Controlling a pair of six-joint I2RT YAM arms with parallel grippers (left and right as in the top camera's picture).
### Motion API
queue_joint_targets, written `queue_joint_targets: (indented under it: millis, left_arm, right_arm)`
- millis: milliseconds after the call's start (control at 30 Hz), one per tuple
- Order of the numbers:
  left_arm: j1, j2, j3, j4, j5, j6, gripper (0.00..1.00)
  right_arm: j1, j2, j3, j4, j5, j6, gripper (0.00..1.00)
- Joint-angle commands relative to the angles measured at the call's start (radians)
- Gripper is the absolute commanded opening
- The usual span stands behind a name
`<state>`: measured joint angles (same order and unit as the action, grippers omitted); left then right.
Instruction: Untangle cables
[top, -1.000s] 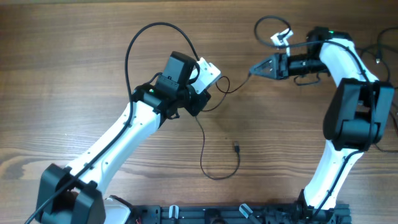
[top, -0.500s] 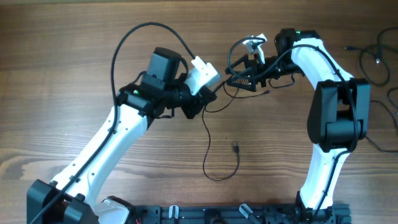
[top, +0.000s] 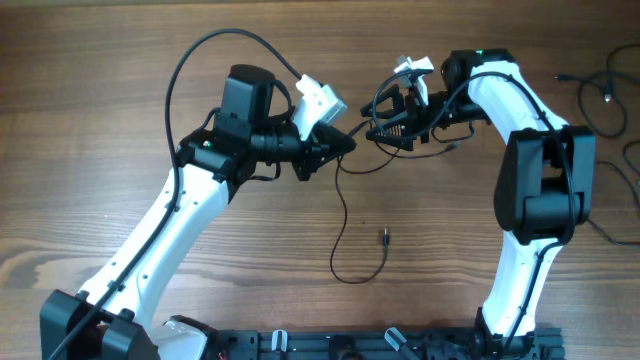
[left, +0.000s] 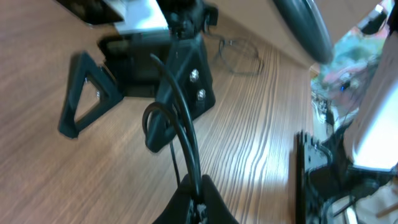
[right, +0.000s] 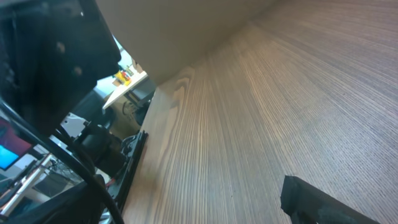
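The cable (left: 190, 140) is thin and black, with a small plug (top: 385, 237). My left gripper (top: 346, 143) pinches it tight. My right gripper (top: 378, 128), fingers spread wide, sits just beside the left gripper. Bare table (top: 450, 260) lies all around. A second ago my right gripper was a little farther off.

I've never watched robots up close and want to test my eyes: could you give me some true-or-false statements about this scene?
1. The left gripper is shut on a thin black cable. True.
2. The right gripper is clamped shut. False: its jaws stand open.
3. A plug end lies on the wooden table. True.
4. No other cords are in sight. False: more cables lie at the table's right edge.
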<state>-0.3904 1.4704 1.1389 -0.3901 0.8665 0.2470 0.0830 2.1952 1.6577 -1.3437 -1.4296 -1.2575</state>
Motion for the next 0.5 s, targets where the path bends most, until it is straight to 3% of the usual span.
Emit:
queue_joint_targets:
  millis: [0, 233, 300, 467]
  left_arm:
    - [0.003, -0.019, 0.011, 0.092, -0.006, -0.173, 0.04]
    - [0.003, -0.019, 0.011, 0.159, -0.407, -0.503, 0.04]
    - [0.003, -0.019, 0.011, 0.182, -0.488, -0.667, 0.04]
    - [0.002, -0.018, 0.011, 0.260, -0.491, -0.877, 0.04]
  right_arm:
    - [0.023, -0.034, 0.003, -0.012, -0.039, 0.005, 0.93]
    - [0.039, -0.034, 0.003, -0.076, -0.039, 0.004, 0.96]
    - [0.048, -0.034, 0.003, -0.090, -0.040, 0.005, 0.99]
    - [0.092, -0.034, 0.003, -0.080, -0.039, 0.004, 0.99]
